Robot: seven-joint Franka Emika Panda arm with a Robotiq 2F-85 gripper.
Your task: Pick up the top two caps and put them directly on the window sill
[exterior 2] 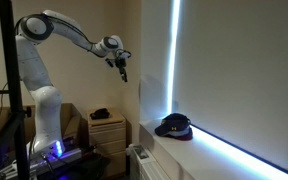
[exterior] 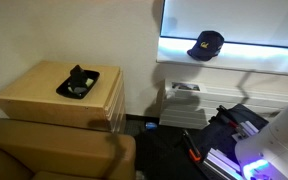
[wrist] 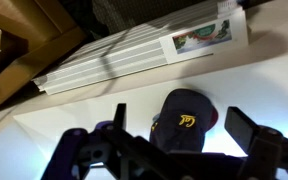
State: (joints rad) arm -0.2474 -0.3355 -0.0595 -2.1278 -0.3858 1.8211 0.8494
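A stack of caps sits on the white window sill (exterior: 244,62). The top cap (exterior: 206,45) is navy with a yellow logo. It also shows in an exterior view (exterior 2: 173,125) and in the wrist view (wrist: 187,112), where a red edge of a cap beneath peeks out. My gripper (exterior 2: 121,68) hangs high in the air, up and away from the stack. In the wrist view the gripper (wrist: 179,118) is open and empty, with the cap framed between its two fingers far below.
A white radiator (exterior: 184,95) sits under the sill and shows in the wrist view (wrist: 114,55). A wooden cabinet (exterior: 44,100) holds a black tray (exterior: 78,82). The robot base (exterior 2: 46,120) stands near the wall. A brown sofa (exterior: 54,150) fills the foreground.
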